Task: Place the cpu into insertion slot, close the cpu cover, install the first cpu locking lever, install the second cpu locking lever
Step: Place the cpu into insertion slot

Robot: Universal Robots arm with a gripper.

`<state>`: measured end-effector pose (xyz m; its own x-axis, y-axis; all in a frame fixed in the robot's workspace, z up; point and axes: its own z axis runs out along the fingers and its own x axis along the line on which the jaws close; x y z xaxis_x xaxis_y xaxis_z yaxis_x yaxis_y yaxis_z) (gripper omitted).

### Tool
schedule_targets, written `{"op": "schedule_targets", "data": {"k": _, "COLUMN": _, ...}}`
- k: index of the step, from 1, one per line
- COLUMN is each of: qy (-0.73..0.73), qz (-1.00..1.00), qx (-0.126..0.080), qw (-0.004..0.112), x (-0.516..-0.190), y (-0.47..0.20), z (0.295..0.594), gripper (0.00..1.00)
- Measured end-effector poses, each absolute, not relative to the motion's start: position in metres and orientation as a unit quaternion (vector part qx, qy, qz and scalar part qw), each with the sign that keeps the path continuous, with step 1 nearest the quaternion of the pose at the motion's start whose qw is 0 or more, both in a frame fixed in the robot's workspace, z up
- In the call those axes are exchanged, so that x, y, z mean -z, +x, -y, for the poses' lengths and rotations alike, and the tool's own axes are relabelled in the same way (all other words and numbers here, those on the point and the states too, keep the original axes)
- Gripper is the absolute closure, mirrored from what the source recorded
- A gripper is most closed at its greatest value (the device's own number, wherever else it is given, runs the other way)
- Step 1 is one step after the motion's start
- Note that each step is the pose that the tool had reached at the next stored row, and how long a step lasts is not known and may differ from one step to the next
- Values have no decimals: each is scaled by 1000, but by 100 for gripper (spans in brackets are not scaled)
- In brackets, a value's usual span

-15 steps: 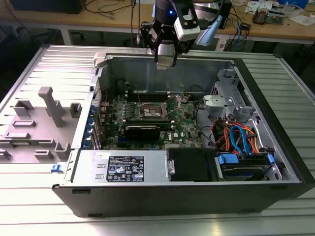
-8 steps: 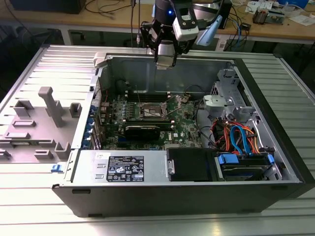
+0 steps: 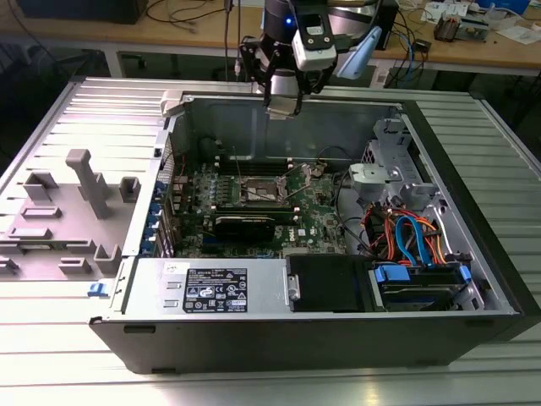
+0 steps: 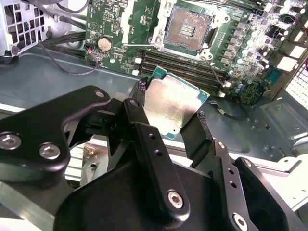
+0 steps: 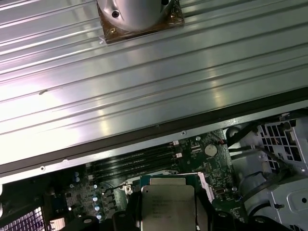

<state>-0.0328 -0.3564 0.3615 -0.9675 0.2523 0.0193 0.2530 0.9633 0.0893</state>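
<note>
My gripper (image 3: 283, 105) hangs over the back wall of the open computer case (image 3: 279, 127), well above the green motherboard (image 3: 317, 211). It is shut on the cpu (image 4: 171, 108), a flat square chip with a dull silver top, pinched at two opposite edges by the black fingers (image 4: 140, 91). The first wrist view shows the cpu (image 5: 168, 206) from above, with my gripper (image 5: 167, 214) around it. The insertion slot (image 4: 188, 29) lies uncovered, and its dark contact field shows inside a silver rim. In the exterior view the insertion slot (image 3: 258, 193) sits mid-board, below and in front of the gripper.
Long black memory slots (image 4: 178, 65) run beside the socket. A power supply (image 3: 211, 289) and a drive bay with blue and orange cables (image 3: 414, 241) line the case's near side. A grey fixture tray (image 3: 68, 211) lies at the exterior view's left on the ribbed metal table (image 3: 499, 169).
</note>
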Motion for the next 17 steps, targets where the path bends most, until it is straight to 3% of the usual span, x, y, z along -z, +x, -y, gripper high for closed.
{"op": "schedule_targets", "data": {"k": 17, "qy": -163, "qz": 986, "qx": 46, "qw": 2, "x": -360, "y": -35, "z": 358, "gripper": 45}}
